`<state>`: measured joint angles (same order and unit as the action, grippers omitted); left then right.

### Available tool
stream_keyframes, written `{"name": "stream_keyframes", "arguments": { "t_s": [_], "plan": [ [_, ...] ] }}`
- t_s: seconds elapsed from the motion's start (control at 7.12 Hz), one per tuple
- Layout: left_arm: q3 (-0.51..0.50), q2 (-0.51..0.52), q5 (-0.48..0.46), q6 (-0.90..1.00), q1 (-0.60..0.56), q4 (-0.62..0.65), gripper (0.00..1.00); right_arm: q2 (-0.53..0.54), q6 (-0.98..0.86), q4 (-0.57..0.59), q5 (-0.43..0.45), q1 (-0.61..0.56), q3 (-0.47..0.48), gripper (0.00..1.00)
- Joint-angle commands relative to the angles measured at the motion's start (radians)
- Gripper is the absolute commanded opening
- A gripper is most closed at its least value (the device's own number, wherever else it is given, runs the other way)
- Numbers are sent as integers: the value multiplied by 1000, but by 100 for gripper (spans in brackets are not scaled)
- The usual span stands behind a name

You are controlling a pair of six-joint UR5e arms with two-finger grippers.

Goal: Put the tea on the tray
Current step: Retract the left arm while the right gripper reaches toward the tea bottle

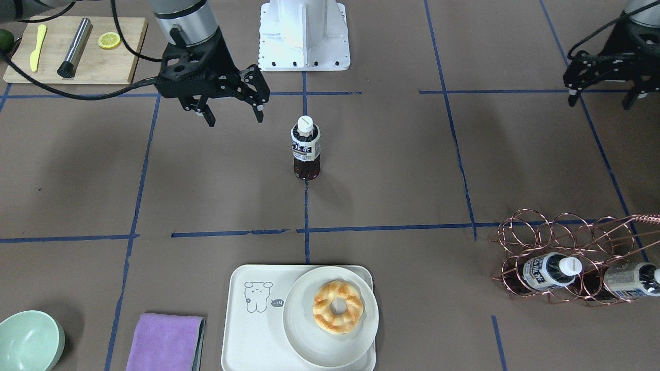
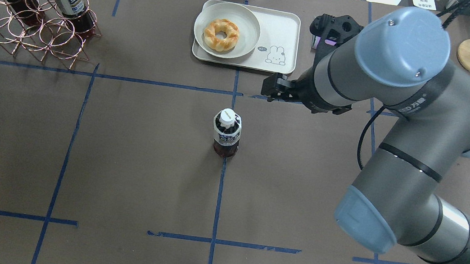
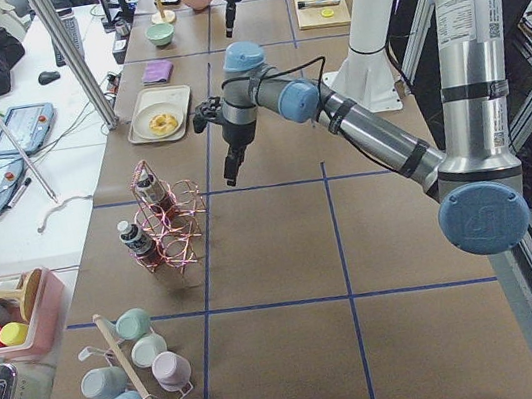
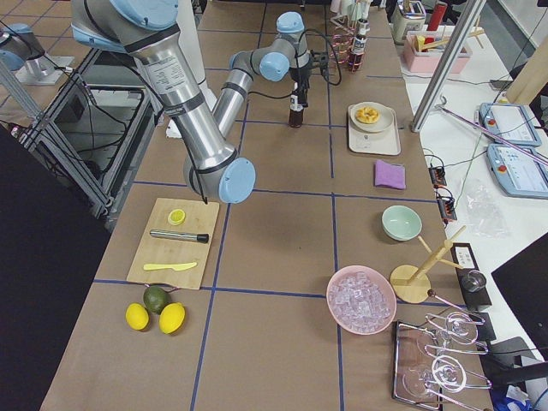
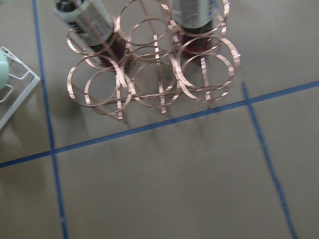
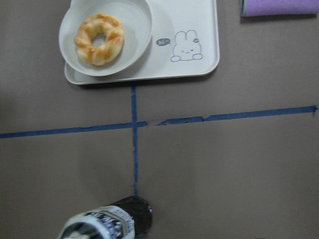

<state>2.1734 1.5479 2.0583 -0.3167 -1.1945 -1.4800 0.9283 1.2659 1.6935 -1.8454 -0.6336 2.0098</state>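
Hovering higher than the tea [image 1: 306, 147] and off to one side, without touching it, the right gripper [image 1: 234, 117] holds its jaws wide, apparently ready to close on the bottle's side. The tea stands upright mid-tabletop, well away from every edge and not yet on the tray [image 1: 242, 340] at the edge opposite the robot. A plate [image 1: 309, 350] with a doughnut [image 1: 337, 306] fills one half, so the bare cartoon half looks like the landing spot. The left gripper [image 1: 602, 93], also spread, hangs empty toward the left edge.
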Motion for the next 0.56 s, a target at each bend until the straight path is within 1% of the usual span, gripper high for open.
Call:
{"name": "stream_keyframes", "arguments": {
  "t_s": [0.0,0.14,0.28,0.42],
  "plan": [
    [-177,-6,77,279,-184,-14,100,-118,55,8,52,67,-87,100],
    [-219,-6,86,342,-232,-14,100,-129,55,17,78,103,-104,100],
    [-245,-6,86,400,-266,-16,100,-162,55,41,86,121,-137,100],
    [-256,-5,86,427,-289,-16,100,-208,55,43,86,123,-198,100]
  ]
}}
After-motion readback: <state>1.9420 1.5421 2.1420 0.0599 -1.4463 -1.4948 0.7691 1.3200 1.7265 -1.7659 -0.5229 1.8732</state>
